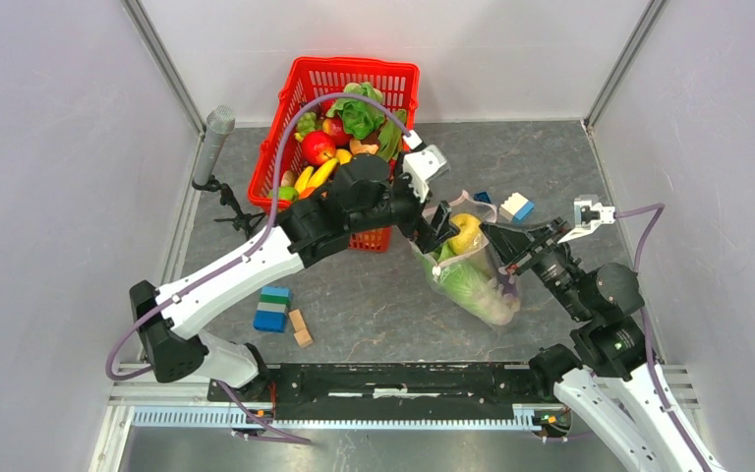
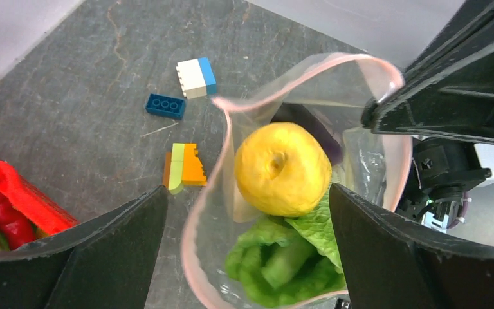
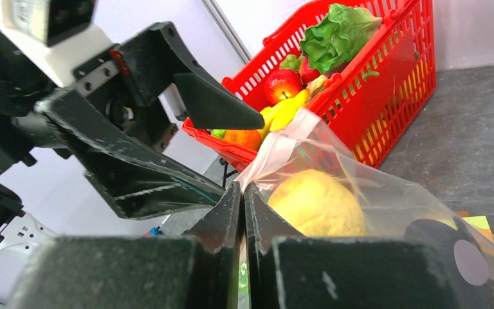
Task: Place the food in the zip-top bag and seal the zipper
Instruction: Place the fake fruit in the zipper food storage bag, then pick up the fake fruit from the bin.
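Note:
The clear zip-top bag [image 1: 477,285] stands open mid-table, holding leafy greens [image 2: 283,264] with a yellow fruit [image 2: 283,168] on top. Its pink zipper strip [image 2: 226,132] rings the mouth. My left gripper [image 2: 247,193] is open, a finger on each side of the bag mouth, above the fruit and not touching it; in the top view it hovers there too [image 1: 442,228]. My right gripper [image 3: 243,190] is shut on the bag's pink mouth edge and holds it up; it also shows in the top view [image 1: 496,241]. More food lies in the red basket [image 1: 354,65].
The red mesh basket [image 3: 392,84] stands at the back, just behind my left arm. Loose building blocks lie around: blue-white [image 1: 516,206] and dark blue [image 2: 165,105] behind the bag, orange-green [image 2: 183,167] beside it, a blue-green stack [image 1: 274,308] near front left. Walls enclose the table.

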Tool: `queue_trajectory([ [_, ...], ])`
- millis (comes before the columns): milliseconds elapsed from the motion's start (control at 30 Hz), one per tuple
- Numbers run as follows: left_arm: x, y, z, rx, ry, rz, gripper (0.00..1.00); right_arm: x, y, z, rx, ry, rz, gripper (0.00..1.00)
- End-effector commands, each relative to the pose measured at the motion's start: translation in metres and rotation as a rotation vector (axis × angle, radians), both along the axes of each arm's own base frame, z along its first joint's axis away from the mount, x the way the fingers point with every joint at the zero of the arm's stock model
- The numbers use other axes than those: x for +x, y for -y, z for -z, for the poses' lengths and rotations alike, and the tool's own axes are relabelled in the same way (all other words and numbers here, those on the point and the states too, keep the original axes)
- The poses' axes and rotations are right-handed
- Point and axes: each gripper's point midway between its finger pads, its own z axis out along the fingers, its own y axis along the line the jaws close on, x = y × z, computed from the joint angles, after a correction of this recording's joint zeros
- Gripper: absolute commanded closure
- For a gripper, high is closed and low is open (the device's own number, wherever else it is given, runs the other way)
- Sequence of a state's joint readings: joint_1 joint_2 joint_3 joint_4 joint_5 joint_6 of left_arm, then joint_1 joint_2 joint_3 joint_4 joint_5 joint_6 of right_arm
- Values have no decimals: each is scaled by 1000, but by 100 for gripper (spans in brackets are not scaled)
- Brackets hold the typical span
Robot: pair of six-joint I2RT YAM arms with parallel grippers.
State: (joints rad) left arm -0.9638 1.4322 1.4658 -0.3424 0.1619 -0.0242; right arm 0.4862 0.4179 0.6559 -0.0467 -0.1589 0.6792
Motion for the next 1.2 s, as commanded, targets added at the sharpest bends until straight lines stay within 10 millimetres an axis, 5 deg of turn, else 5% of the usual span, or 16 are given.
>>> queue_trajectory([
  [0, -1, -20, -51, -96, 138, -39, 0, 0, 6, -25, 26, 76, 34, 93],
  [133, 21, -50, -51, -100, 173, -200, 0, -2, 2, -20, 23, 90, 7, 94],
  [200, 38, -69, -42, -83, 130, -293, 0, -32, -14, -47, 106, 244, -164, 94],
  [267, 54, -89, -33, -80, 99, -388, 0, -41, -14, -60, 158, 273, -193, 95],
  [400, 85, -135, -20, -134, 43, -570, 0, 6, 18, -14, -4, 42, 109, 94],
  [533, 111, -163, -4, -76, 16, -657, 0, 9, 15, -2, 9, 26, 100, 94],
  [867, 177, -145, 19, 99, 27, -452, 0, 6, 14, -5, 15, 32, 86, 94],
  [1033, 217, -149, 42, 146, -13, -501, 12, 5, 15, -7, 18, 33, 91, 94],
  [1167, 223, -153, 57, 217, -23, -496, 15, 4, 15, -6, 10, 27, 88, 93],
])
